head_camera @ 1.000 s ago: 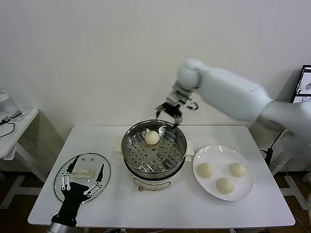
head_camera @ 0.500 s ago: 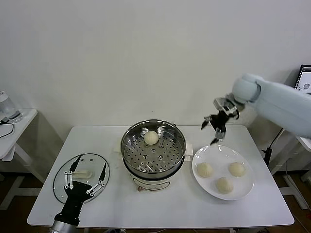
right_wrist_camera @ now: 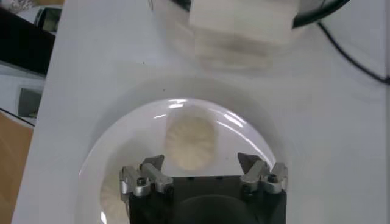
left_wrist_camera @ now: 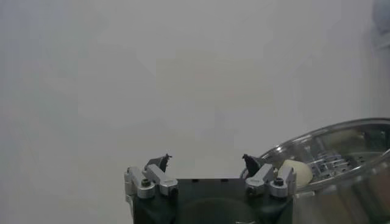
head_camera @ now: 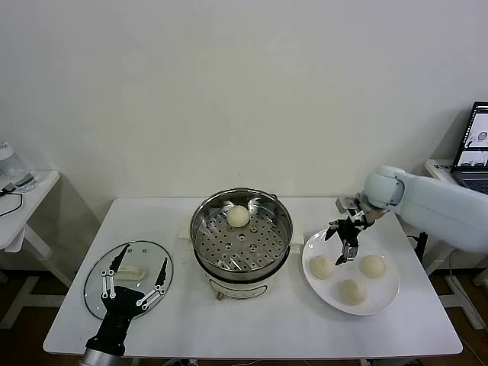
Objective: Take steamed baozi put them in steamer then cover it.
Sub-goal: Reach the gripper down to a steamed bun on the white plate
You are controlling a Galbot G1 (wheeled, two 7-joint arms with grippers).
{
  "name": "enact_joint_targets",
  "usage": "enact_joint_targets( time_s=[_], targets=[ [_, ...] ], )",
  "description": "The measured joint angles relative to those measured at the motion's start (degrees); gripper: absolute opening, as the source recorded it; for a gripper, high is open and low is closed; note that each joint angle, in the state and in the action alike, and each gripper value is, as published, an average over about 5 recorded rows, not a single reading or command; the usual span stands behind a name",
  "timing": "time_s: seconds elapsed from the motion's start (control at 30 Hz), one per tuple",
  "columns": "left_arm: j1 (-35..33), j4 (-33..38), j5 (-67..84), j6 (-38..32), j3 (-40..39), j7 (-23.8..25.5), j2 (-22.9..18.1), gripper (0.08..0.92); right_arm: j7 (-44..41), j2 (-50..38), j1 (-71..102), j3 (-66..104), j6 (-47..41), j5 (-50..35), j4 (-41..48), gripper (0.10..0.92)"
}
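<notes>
Right pincer (head_camera: 342,242) hangs over the near-steamer edge of the white plate (head_camera: 385,301), fingers spread apart and holding nothing, close to one pleated baozi (right_wrist_camera: 191,143); three baozi (head_camera: 352,290) lie on that plate, right of the steamer (head_camera: 241,263). A fourth baozi (head_camera: 238,216) rests on the perforated tray inside the steamer, toward its far side, mid-bench (head_camera: 252,324). Left pincer (head_camera: 131,284) is parked at the front-left, fingers apart and empty, over the cover (head_camera: 103,265), which lies flat on the bench left of the steamer.
</notes>
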State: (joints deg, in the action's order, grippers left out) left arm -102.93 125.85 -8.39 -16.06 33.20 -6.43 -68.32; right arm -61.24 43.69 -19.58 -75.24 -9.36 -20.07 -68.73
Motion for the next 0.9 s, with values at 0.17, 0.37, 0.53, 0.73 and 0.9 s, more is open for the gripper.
enact_joint_targets(
  time_s=[0.17, 0.37, 0.53, 0.73, 0.9],
  targets=[
    [0.01, -0.14, -0.03, -0.1, 0.14, 0.01, -0.02, 0.823, 0.96, 0.87, 2.06, 0.52, -0.37, 0.42, 0.63, 0.823],
    [0.09, -0.27, -0.03, -0.15, 0.22, 0.02, -0.04, 0.823, 2.03, 2.04, 3.86, 0.96, -0.65, 1.01, 1.51, 0.823],
    [0.17, -0.34, -0.01, -0.2, 0.37, -0.01, -0.05, 0.823, 2.55, 3.06, 4.64, 1.07, -0.92, 1.34, 2.16, 0.818],
    [0.14, -0.33, 0.05, -0.25, 0.55, -0.25, -0.05, 0.823, 2.71, 3.77, 5.02, 1.07, -1.13, 1.99, 2.45, 0.745],
    [0.12, -0.35, 0.08, -0.37, 0.58, -0.34, -0.08, 0.823, 2.6, 3.82, 4.88, 0.94, -1.14, 2.49, 2.32, 0.667]
  ],
)
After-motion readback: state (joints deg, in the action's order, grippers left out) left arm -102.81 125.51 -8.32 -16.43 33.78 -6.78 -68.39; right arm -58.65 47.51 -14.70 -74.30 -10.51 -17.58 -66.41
